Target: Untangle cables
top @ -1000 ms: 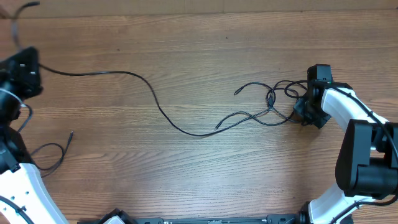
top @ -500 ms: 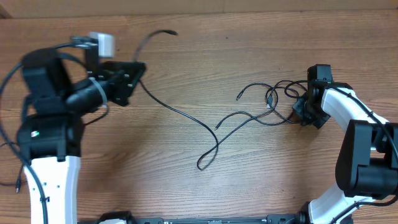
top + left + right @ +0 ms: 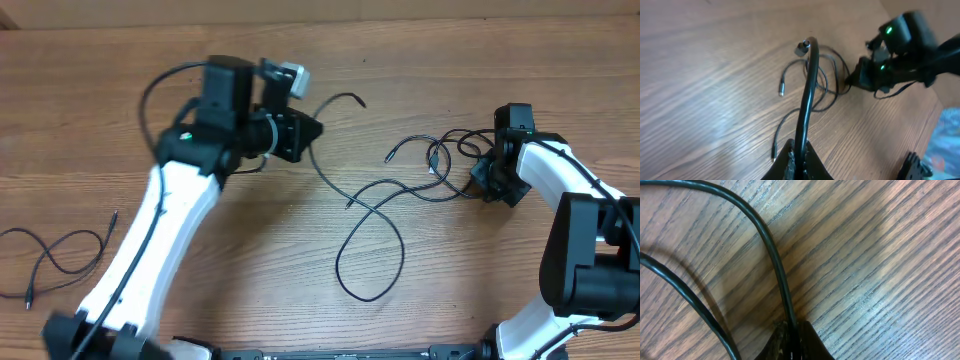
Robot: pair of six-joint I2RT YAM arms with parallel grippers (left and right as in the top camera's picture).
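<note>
Three thin black cables lie on the wooden table. In the overhead view my left gripper [image 3: 312, 130] is shut on one cable [image 3: 372, 262]. Its free end arcs up to the right, and its slack forms a loop at the front centre. In the left wrist view this cable [image 3: 807, 95] rises from the left gripper [image 3: 800, 161] to a small plug tip. A tangled cable bunch [image 3: 437, 160] lies at the right. My right gripper [image 3: 480, 183] is shut on a strand at its right edge. The right wrist view shows the right gripper [image 3: 790, 336] clamping that strand [image 3: 771, 250].
A third cable [image 3: 65, 252] lies apart in loose curves at the front left. The left arm [image 3: 170, 210] stretches diagonally from the front left corner to the table's middle. The right arm [image 3: 585, 250] stands along the right edge.
My left arm has swung from the far left to the table's middle with its cable, and the slack has folded into a loop at the front centre. The right arm has not moved.
</note>
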